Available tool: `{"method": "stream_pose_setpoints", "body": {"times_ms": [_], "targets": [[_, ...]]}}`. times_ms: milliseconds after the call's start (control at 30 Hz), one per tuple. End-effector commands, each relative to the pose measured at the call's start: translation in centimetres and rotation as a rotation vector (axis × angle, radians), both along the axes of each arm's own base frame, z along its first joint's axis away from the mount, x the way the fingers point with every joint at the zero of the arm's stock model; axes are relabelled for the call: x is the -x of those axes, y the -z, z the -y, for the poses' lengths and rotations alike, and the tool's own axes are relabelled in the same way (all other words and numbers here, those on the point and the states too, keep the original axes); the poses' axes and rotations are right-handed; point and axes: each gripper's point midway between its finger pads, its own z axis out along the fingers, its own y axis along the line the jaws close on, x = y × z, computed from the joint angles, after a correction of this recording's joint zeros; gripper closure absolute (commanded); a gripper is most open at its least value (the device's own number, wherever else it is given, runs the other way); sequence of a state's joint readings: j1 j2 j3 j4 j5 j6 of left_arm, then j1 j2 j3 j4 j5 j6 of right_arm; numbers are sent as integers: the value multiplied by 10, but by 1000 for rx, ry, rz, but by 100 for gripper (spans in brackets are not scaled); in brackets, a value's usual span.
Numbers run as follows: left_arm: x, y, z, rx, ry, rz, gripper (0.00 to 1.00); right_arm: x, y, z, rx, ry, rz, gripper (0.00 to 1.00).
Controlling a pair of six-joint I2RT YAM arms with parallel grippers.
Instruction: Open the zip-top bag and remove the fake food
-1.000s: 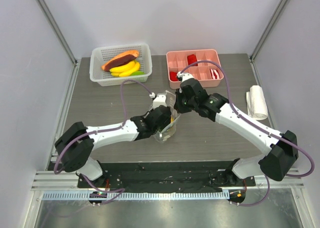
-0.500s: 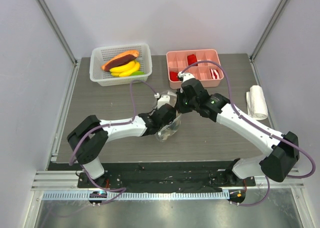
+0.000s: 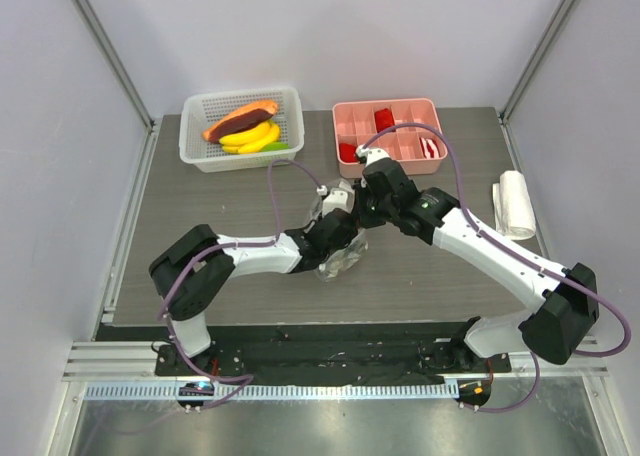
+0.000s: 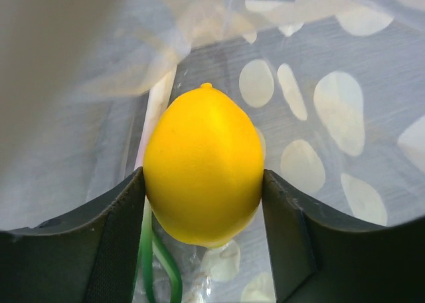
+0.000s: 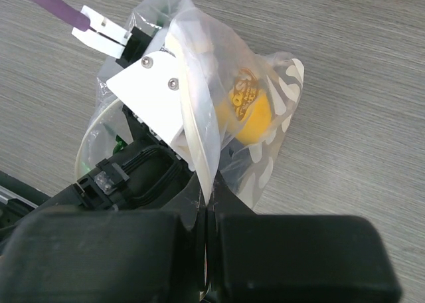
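Clear dotted zip-top bag wraps around the left gripper, clamped on a yellow plastic lemon inside; right gripper pinches the bag's edge tight.

The bag is clear, glossy plastic film; the lemon smooth, slightly shiny plastic; the desk matt grey woodgrain.

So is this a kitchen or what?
Probably a robot test bench, not a kitchen: a left arm and right arm bolted by a grey table, plain white walls, toy food in a white basket.
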State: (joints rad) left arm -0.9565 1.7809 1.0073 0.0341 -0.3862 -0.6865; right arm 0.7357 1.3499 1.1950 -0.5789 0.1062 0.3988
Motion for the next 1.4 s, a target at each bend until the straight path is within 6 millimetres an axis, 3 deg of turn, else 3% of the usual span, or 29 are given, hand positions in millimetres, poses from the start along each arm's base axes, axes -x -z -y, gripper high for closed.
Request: {"method": "stream_pose_setpoints", "body": {"times_ms": [0, 167, 300, 433, 667, 833, 867, 900, 967, 1000, 1033, 1100, 1133, 1167, 1267, 1367], "targets": [[-15, 6, -2, -12, -11, 54, 45, -1, -22, 0, -44, 0, 53, 99], [-18, -9, -6, -37, 1, 98, 72, 0, -22, 4, -36, 7, 62, 99], [-14, -45, -9, -24, 19, 143, 87, -3, -21, 8, -24, 28, 69, 99], [-2, -68, -15, -20, 48, 132, 100, -9, -22, 16, -12, 76, 83, 99], [18, -110, -18, 27, 108, 98, 100, -14, -30, 23, 10, 100, 103, 99], [14, -143, -13, 52, 74, 84, 100, -16, -42, 21, 16, 89, 113, 99], [15, -131, -16, -2, 71, 47, 100, -15, -45, 18, 5, 79, 112, 99], [9, -139, -14, -8, 54, 64, 100, -10, -47, 10, -32, 35, 92, 99], [4, -133, -18, -28, 23, 76, 100, -6, -58, 0, -83, 1, 96, 99], [2, -133, -19, -25, 16, 90, 100, -9, -61, 3, -80, 20, 107, 99], [5, -120, -25, -43, 8, 85, 100, -11, -64, 9, -67, 47, 122, 99], [3, -131, -25, 14, 1, 132, 100, -17, -61, 33, 15, 136, 165, 99], [7, -118, -29, 6, 13, 129, 100, -18, -60, 40, 44, 143, 180, 99], [5, -133, -25, 54, 32, 182, 100, -18, -60, 45, 49, 143, 188, 99], [8, -121, -36, -30, 24, 188, 100, -16, -62, 45, 35, 129, 196, 99], [3, -124, -39, -77, -18, 183, 100, -13, -62, 32, -17, 71, 203, 99]]}}
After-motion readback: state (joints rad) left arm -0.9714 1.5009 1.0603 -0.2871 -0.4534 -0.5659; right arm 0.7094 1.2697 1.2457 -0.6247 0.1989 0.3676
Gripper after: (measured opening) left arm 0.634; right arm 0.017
